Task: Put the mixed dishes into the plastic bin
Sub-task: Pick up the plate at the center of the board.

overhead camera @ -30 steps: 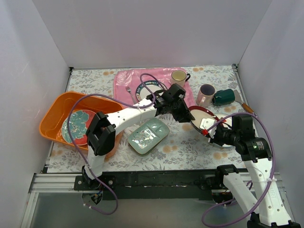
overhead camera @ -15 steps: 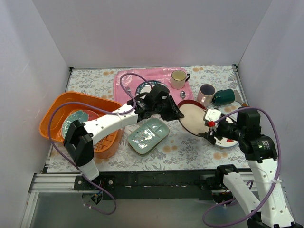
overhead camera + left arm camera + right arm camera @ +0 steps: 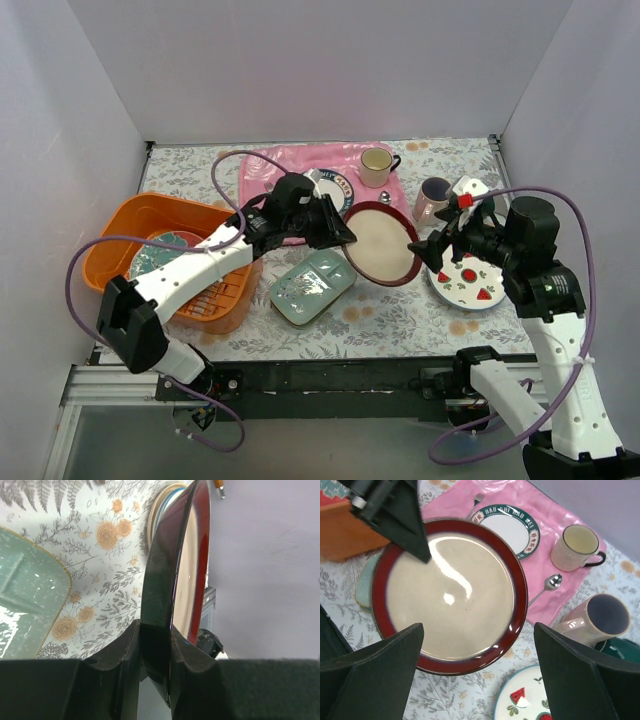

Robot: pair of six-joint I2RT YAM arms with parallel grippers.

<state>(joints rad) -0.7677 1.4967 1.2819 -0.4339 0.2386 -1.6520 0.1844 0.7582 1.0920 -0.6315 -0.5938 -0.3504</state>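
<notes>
Well right of the orange bin, the maroon-rimmed plate hangs tilted above the desk, its bin-side rim pinched between the narrowly set left jaws. Farther from the bin, the right jaws gape wide, holding nothing.

Item: white plate w/ dark rim, on pink mat. Rim lettering in white caps, partly legible in right wrist view: "HAO … HAO MEI". Remaining chars too small to read.
</notes>
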